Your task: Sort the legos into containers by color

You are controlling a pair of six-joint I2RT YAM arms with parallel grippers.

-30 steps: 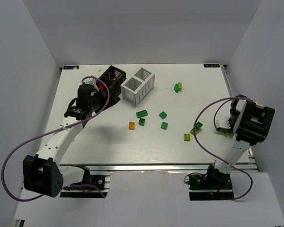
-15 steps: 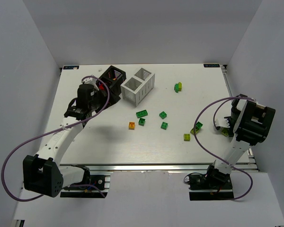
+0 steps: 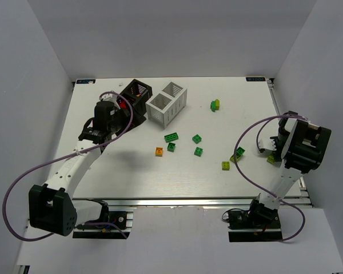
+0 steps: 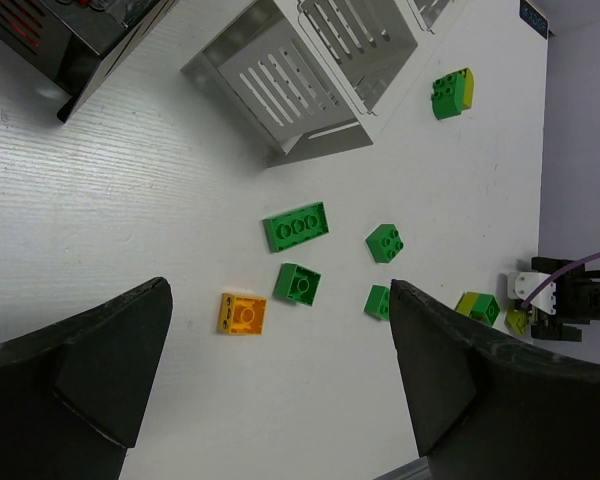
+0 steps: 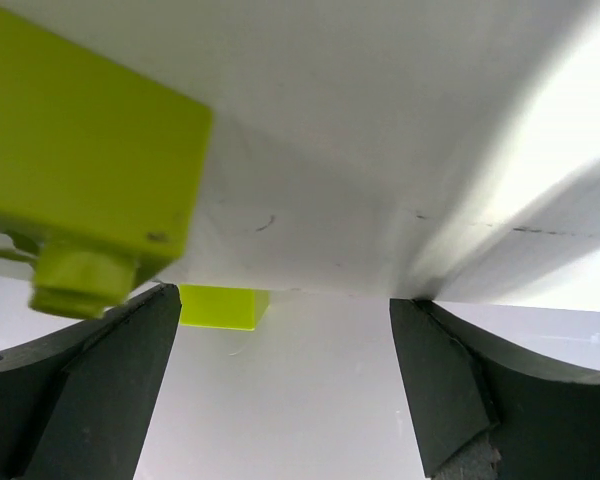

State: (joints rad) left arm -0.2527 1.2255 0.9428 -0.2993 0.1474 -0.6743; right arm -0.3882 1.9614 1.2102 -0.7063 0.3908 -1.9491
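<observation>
1. Right gripper (image 5: 280,340) stands open; a yellow-green lego (image 5: 80,140) sits off-centre, at ten o'clock in its wrist view.
2. Closing from here could clip a corner and flick it away.
3. Left gripper (image 4: 280,390) hovers open and empty by the black container (image 3: 138,91) at eleven o'clock.

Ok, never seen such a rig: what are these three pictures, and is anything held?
Two robot arms are bolted at the near edge of the table. One picture looks down from above; the other two come from a camera on each wrist, the dark shapes being that arm's fingers. Small green, yellow-green and orange bricks lie there beside a black rack and a white rack. The left end effector is open near the black rack; the right end effector is open beside a yellow-green brick. Nothing is held.
</observation>
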